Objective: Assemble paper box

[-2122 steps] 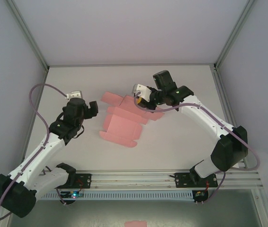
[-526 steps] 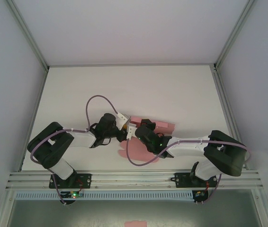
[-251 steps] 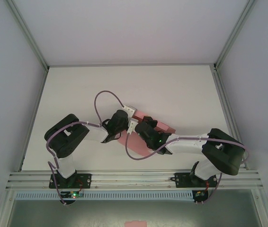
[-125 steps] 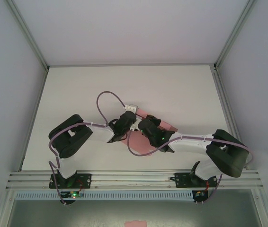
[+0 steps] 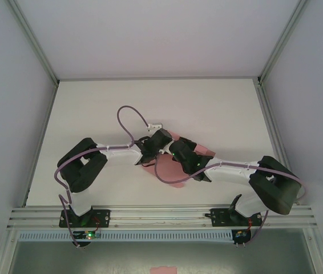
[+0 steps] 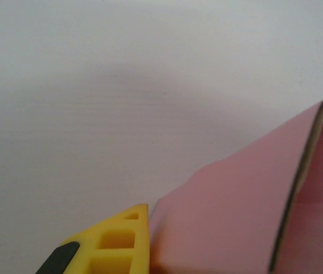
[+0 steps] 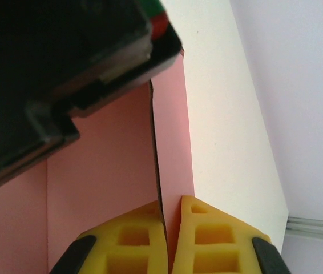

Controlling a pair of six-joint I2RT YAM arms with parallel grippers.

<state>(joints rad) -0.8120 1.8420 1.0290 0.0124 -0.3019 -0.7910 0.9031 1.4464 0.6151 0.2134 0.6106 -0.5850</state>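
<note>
Top external: over last sec L gripper [image 5: 160, 149], nipped shut on a panel, and R gripper [image 7: 172, 214], clamped on a card edge, slid toward 3 o'clock w/ paper box [image 5: 176, 176] between them near table [image 5: 93, 108] centre, so I reckon fold's progressing.

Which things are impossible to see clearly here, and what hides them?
1. Top view: the folds of the paper box; the left arm and right arm cover its middle.
2. Left wrist view: the second finger of the left gripper; the box covers it.
3. Right wrist view: the box beyond the right gripper; a black casing blocks the upper left.
</note>
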